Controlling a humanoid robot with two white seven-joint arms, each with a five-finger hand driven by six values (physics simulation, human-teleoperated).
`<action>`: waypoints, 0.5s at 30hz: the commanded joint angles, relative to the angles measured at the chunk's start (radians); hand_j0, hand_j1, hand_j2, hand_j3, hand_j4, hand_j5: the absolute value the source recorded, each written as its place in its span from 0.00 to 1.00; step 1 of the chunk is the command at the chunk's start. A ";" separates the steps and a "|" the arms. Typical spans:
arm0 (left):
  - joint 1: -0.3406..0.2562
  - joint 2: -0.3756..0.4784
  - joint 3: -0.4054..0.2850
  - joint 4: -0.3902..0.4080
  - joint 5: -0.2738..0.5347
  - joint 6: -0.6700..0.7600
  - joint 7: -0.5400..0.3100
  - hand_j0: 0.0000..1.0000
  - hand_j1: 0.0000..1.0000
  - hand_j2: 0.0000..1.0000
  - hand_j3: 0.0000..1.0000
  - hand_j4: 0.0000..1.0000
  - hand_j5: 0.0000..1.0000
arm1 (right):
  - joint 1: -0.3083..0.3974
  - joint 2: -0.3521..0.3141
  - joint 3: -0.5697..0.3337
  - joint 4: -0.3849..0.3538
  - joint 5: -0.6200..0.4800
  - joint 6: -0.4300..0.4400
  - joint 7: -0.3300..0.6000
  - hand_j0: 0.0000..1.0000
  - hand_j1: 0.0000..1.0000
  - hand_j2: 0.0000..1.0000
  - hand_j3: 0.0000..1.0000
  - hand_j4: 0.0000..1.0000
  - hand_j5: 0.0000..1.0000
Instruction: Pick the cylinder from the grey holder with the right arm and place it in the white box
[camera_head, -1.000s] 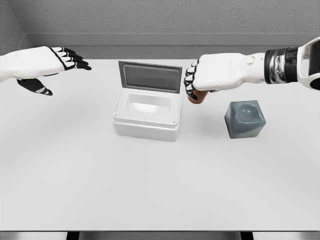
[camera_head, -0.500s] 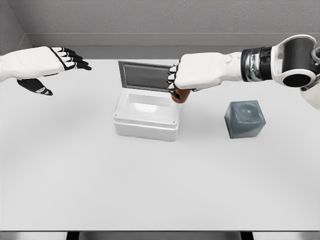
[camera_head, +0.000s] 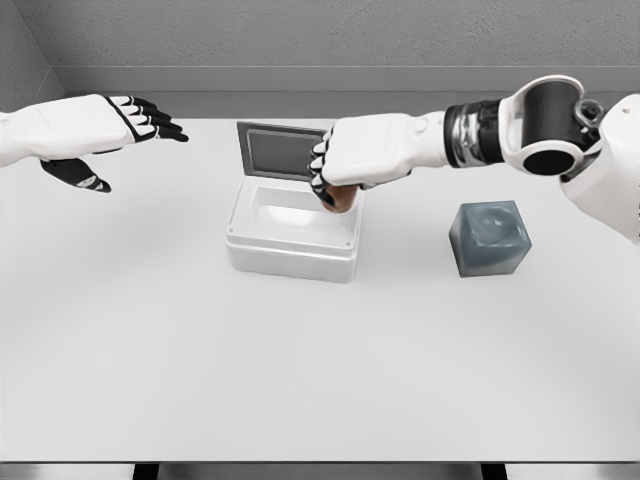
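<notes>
One second is enough to carry the right hand from the gap between the two containers to a spot over the white box. A second ago it hung between box and grey holder; half a second ago it reached the box's right wall; now it sits above the right part of the open cavity, in front of the raised lid. Its fingers are curled tight around the brown cylinder, of which only the lower end shows below the knuckles, just over the box's inner right edge. The holder's socket is empty, so the pick is done and the carry is nearly over. My judgement: a short further move toward the middle, then a release, should finish the task. The left hand hovers at the far left, fingers loosely spread and holding nothing, unchanged across the three views.
</notes>
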 joint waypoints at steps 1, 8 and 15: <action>0.000 0.001 0.002 0.000 0.006 0.002 0.001 1.00 1.00 1.00 1.00 1.00 1.00 | 0.000 0.005 -0.002 0.008 0.002 0.003 -0.001 0.97 0.97 0.97 0.97 0.97 0.97; 0.002 0.009 0.002 -0.001 0.006 0.002 0.001 1.00 1.00 1.00 1.00 1.00 1.00 | -0.003 0.013 -0.016 -0.004 0.007 0.003 -0.001 0.99 0.99 0.99 0.99 0.99 0.99; -0.017 -0.046 0.001 -0.006 -0.081 0.002 -0.001 1.00 1.00 1.00 1.00 1.00 1.00 | 0.008 -0.212 -0.225 -0.254 -0.184 0.003 -0.001 1.00 1.00 1.00 1.00 1.00 1.00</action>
